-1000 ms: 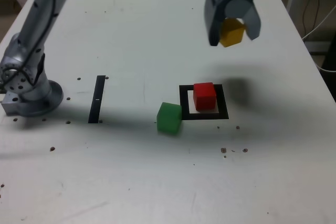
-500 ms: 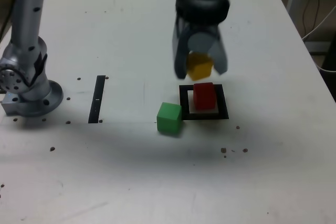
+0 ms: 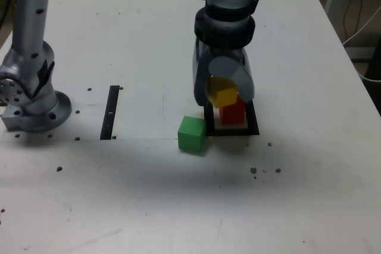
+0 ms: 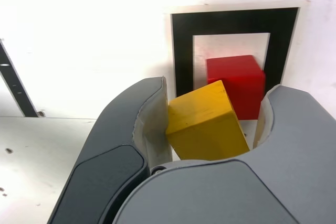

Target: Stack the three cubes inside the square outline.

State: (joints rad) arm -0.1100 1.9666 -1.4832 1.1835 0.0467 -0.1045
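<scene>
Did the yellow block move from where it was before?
Yes. In the exterior view, the yellow block went left and down, much nearer the red block.

Tight beside the red block, open to the exterior view's right

Blocked low on the exterior view's left by the green block [image 3: 191, 134], right at the black frame's [image 3: 253, 124] corner. Blocked inside the frame by the red block [image 3: 232, 112]. Free to pass over bare tabletop [image 3: 315, 147] on the exterior view's right, and between green block and black strip [image 3: 109, 113].
</scene>
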